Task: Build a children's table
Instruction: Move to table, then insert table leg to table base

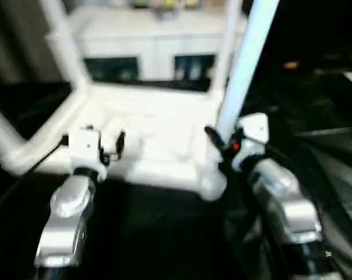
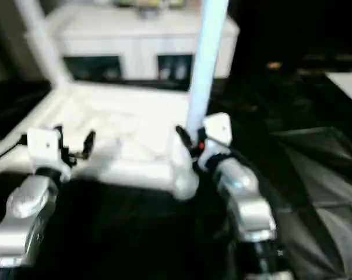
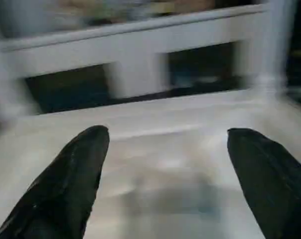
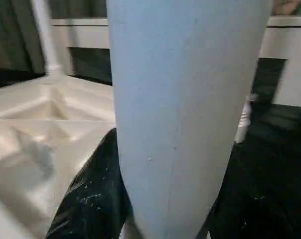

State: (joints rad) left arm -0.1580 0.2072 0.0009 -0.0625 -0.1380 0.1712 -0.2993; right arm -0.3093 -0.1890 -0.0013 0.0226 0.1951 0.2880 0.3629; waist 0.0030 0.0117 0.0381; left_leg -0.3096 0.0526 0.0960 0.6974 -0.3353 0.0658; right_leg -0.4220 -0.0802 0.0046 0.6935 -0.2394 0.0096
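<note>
Standing leg (image 1: 246,64) inside right claw (image 1: 222,143)

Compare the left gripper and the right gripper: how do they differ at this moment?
The left gripper stands open and holds nothing; the right gripper is closed on an upright white leg. The left gripper hovers over the near edge of the upturned tabletop; the right gripper sits at the tabletop's near right corner. Both have two black fingers on silver forearms.
</note>
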